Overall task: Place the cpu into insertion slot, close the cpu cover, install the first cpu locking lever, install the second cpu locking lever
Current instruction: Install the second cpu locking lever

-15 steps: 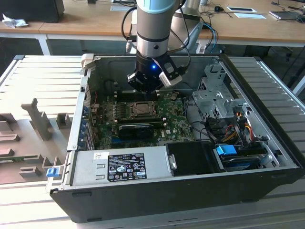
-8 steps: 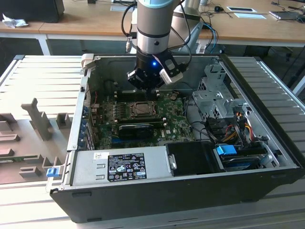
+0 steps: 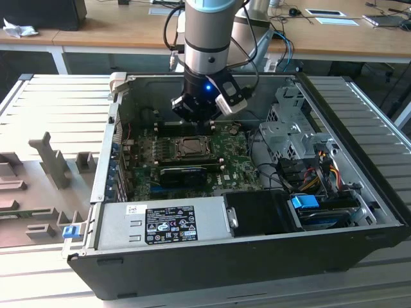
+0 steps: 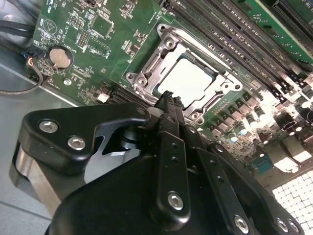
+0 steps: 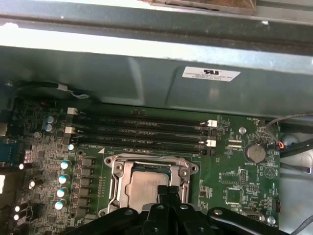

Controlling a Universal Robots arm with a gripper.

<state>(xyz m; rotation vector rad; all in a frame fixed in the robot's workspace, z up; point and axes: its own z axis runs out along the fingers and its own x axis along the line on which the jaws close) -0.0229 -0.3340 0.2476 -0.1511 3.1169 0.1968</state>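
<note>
Arm reaching straight down into PC case; claw [image 4: 168, 98] fingers pressed together, tips hovering at cpu [image 4: 188, 78] edge under closed cpu cover [image 4: 146, 73].

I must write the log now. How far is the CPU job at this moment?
Done, as it looks: the cpu lies in the insertion slot, and the cpu cover lies flat around it. In hand: the gripper is at the socket's edge, its jaws together and holding nothing. Left: I cannot tell from these views whether either locking lever is latched.
</note>
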